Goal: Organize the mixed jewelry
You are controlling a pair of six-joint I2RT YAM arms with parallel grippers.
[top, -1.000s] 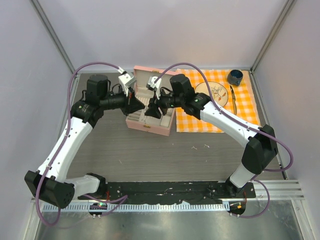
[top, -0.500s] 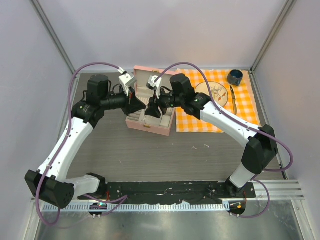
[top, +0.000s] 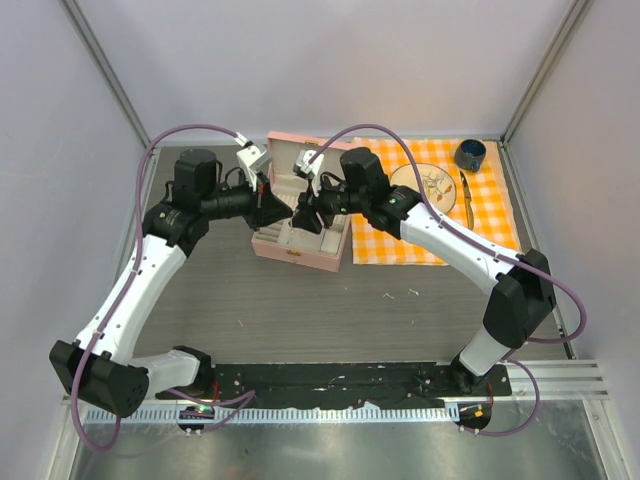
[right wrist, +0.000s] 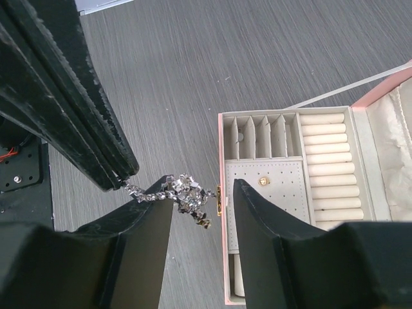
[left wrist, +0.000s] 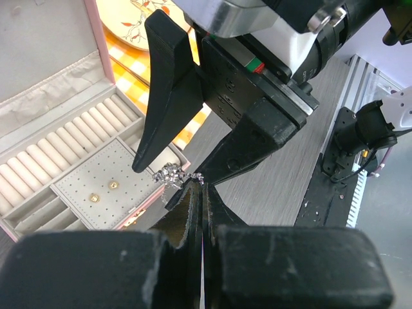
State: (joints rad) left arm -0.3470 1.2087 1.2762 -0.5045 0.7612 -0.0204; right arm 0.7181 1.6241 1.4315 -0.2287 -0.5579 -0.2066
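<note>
The left tool (left wrist: 196,188) was pressed together, pinching one end of the thin chain (left wrist: 172,174). The chain hung in the air in the middle of the picture, beside the open pink case (left wrist: 105,58). The right tool (right wrist: 201,192) was spread, one finger on each side of the bunched chain. Two tiny studs (left wrist: 94,198) sat on the case's dotted pad. The chain was not in the case yet. Tiny pale bits (top: 412,292) lay on the tabletop (top: 300,310), lower right of the case. I think a lot was left to do.

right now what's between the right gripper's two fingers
A crumpled silvery chain, pinched at one end by the left gripper; the right wrist view shows it.
</note>
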